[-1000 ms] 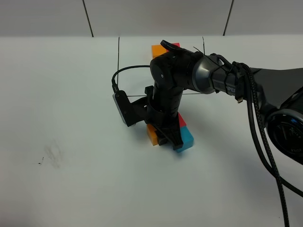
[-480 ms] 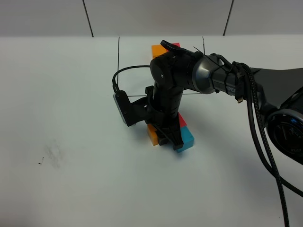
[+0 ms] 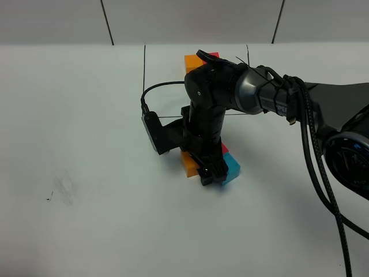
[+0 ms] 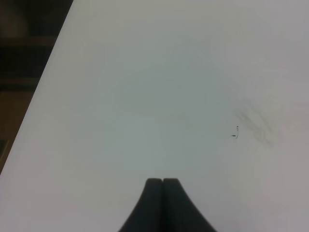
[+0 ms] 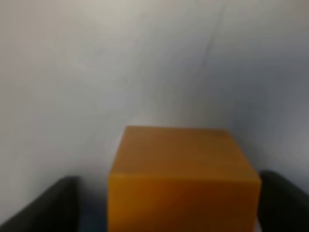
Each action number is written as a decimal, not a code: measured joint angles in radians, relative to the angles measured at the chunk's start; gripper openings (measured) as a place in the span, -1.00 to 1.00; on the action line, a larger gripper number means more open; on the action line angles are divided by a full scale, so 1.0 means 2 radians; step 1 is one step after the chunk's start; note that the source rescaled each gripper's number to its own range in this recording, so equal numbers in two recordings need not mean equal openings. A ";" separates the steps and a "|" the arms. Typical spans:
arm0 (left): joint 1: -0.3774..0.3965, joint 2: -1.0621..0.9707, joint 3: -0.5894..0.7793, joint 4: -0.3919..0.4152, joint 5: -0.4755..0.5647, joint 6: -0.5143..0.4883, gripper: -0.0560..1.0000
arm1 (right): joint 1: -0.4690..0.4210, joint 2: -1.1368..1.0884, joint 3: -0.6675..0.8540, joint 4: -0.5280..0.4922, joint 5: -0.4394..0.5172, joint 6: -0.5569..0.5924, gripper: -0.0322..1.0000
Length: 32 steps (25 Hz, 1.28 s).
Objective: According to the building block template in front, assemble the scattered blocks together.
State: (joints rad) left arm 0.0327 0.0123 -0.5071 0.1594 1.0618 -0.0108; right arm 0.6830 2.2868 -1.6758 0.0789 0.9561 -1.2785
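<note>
The orange block (image 5: 181,179) sat on the counter (image 3: 86,115), directly between the two fingers of my right hand (image 3: 206,168). The right wrist view showed a clear gap only on the left side of the cube, so the fingers stood apart and did not grip it: the hand was released. The cube has no long axis; what mattered was that its side faces ran parallel to my fingers. From the orange block, the blue block (image 3: 232,168) lay just beside it on the side away from my left arm. A sliver of the red block (image 3: 224,148) showed just behind the blue one. My arm hid the seams, so I could not tell whether the three touched.

The building block template (image 3: 195,61) lay well apart from the orange block, towards the back wall, inside its drawn black outline.

My right arm reached across from its side, wrist bent steeply down over the orange block. My left hand (image 4: 162,182) was clenched on nothing, over bare counter.

I judged the next move to be a straight lift clear of the cube.
</note>
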 joint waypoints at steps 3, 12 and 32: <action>0.000 0.000 0.000 0.000 0.000 0.000 -0.89 | 0.000 0.000 0.000 0.000 0.000 0.002 0.73; 0.000 0.000 0.000 0.000 0.000 0.000 -0.89 | 0.000 -0.033 0.004 0.006 0.001 0.007 0.68; 0.000 0.000 0.000 0.000 0.000 0.000 -0.89 | 0.000 -0.064 0.004 0.006 0.020 0.020 0.67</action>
State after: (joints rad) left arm 0.0327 0.0123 -0.5071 0.1594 1.0618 -0.0108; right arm 0.6829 2.1584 -1.6688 0.0918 0.9970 -1.2375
